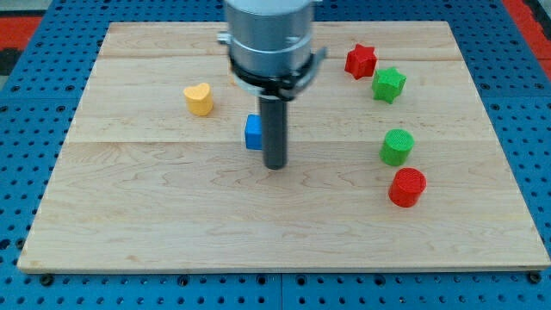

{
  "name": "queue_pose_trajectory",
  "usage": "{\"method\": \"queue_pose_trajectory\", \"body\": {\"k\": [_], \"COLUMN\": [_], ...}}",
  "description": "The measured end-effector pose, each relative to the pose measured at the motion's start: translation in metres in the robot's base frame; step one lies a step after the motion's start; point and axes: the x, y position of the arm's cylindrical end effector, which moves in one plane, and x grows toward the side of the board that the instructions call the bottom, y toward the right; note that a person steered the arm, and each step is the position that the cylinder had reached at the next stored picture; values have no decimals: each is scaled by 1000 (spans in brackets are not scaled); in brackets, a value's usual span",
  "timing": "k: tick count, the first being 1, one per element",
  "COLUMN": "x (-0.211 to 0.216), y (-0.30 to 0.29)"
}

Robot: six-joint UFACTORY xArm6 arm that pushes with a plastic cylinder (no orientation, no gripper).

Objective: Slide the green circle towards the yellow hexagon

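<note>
Camera view shows my tip [275, 164] resting on the wooden board [172, 224], with no pincer to open or close, only a bare rod. A blue block [252, 133] sits just beside it toward the view's left. The green circle [397, 146] lies well off to the view's right of my tip, above a red circle [406, 187]. Only a sliver of yellow, likely the hexagon, shows behind my arm; a yellow heart [199, 99] sits up-left. I judge the approach not yet begun: next I must get round to the green circle's far right side.
</note>
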Motion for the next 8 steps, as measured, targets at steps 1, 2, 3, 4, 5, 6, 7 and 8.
{"method": "queue_pose_trajectory", "body": {"k": [1, 2, 3, 4, 5, 6, 7, 8], "x": [1, 5, -10, -37, -25, -13, -15, -38], "y": [62, 135, 191, 190, 179, 173, 112, 39]}}
